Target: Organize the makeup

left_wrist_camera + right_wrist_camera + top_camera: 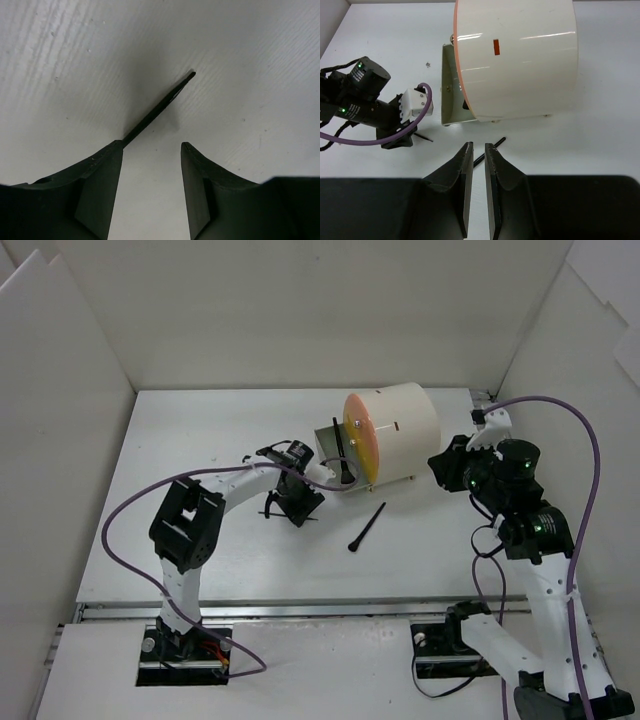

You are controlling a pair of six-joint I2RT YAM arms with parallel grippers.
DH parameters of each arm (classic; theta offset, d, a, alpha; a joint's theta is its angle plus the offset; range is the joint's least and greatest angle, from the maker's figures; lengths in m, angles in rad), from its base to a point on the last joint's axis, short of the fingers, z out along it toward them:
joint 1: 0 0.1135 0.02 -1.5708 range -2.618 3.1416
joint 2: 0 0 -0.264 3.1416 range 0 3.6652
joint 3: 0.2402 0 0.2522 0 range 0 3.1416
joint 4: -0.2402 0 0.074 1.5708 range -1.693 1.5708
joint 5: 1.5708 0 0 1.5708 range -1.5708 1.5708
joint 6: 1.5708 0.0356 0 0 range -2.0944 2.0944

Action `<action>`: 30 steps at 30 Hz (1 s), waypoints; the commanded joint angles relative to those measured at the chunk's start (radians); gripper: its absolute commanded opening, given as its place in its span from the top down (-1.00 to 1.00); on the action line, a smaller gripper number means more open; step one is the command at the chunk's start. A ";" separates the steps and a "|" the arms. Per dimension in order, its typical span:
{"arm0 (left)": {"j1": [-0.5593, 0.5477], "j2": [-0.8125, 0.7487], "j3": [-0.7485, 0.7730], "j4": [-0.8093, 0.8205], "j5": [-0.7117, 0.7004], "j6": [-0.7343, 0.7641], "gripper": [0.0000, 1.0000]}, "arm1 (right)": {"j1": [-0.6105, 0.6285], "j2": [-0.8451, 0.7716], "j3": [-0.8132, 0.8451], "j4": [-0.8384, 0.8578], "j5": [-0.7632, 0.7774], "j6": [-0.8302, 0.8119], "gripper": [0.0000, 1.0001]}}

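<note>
Left gripper (151, 145) jaws open, empty. A thin black brush (160, 107) lies on the table (75, 60) just ahead, its near end at one fingertip. Right gripper (478, 146) jaws almost together, holding nothing. A second black brush (496, 145) lies just beyond its tips, before the cream cylinder (520, 60).

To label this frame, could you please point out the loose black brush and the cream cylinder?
black brush (367, 527): top view, middle of its handle.
cream cylinder (405, 425): top view, curved side wall.
</note>
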 commanded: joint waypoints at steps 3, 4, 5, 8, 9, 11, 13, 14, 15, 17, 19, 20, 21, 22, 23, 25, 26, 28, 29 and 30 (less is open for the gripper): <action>-0.009 -0.054 -0.051 0.049 -0.057 0.012 0.12 | 0.011 0.014 0.015 0.038 0.011 -0.007 0.74; -0.009 -0.047 -0.062 0.065 -0.089 0.007 0.15 | 0.008 0.020 0.018 0.038 0.011 -0.008 0.73; -0.009 -0.046 -0.066 0.074 -0.101 0.004 0.15 | 0.008 0.023 0.021 0.038 0.008 -0.008 0.73; -0.009 -0.047 -0.076 0.105 -0.161 -0.011 0.21 | 0.011 0.032 0.024 0.038 -0.002 -0.008 0.73; -0.009 -0.055 -0.080 0.114 -0.166 -0.013 0.22 | 0.012 0.034 0.025 0.038 -0.002 -0.008 0.74; -0.009 -0.081 -0.089 0.131 -0.186 -0.013 0.24 | 0.011 0.039 0.024 0.038 -0.002 -0.008 0.74; -0.009 -0.102 -0.091 0.132 -0.201 -0.013 0.26 | 0.011 0.039 0.024 0.038 -0.002 -0.010 0.74; -0.020 -0.119 -0.097 0.135 -0.207 -0.013 0.26 | 0.012 0.039 0.022 0.038 0.000 -0.010 0.74; -0.020 -0.160 -0.103 0.138 -0.207 -0.005 0.25 | 0.011 0.039 0.021 0.038 0.003 -0.013 0.74; -0.020 -0.201 -0.105 0.157 -0.215 0.000 0.23 | 0.012 0.042 0.019 0.038 0.006 -0.014 0.74; -0.020 -0.242 -0.099 0.184 -0.230 0.036 0.13 | 0.012 0.045 0.022 0.038 0.008 -0.017 0.74; -0.020 -0.247 -0.093 0.195 -0.224 0.046 0.09 | 0.009 0.048 0.028 0.038 0.006 -0.017 0.74; 0.003 -0.238 -0.070 0.197 -0.203 0.055 0.07 | 0.011 0.052 0.032 0.036 0.006 -0.019 0.74; 0.015 -0.224 -0.053 0.201 -0.184 0.062 0.06 | 0.011 0.054 0.035 0.035 0.006 -0.017 0.74; 0.026 -0.212 -0.034 0.197 -0.157 0.066 0.06 | 0.011 0.058 0.041 0.036 0.004 -0.019 0.74; 0.045 -0.163 0.009 0.203 -0.103 0.069 0.05 | 0.012 0.060 0.047 0.035 0.003 -0.019 0.74; 0.057 -0.149 0.021 0.204 -0.083 0.075 0.05 | 0.011 0.060 0.050 0.036 0.003 -0.019 0.74; 0.057 -0.104 0.053 0.203 -0.066 0.078 0.05 | 0.008 0.058 0.053 0.035 0.006 -0.017 0.74; 0.057 -0.093 0.065 0.201 -0.064 0.072 0.05 | 0.011 0.057 0.058 0.035 0.009 -0.022 0.73; 0.057 -0.078 0.081 0.200 -0.064 0.063 0.06 | 0.009 0.060 0.062 0.033 0.009 -0.025 0.73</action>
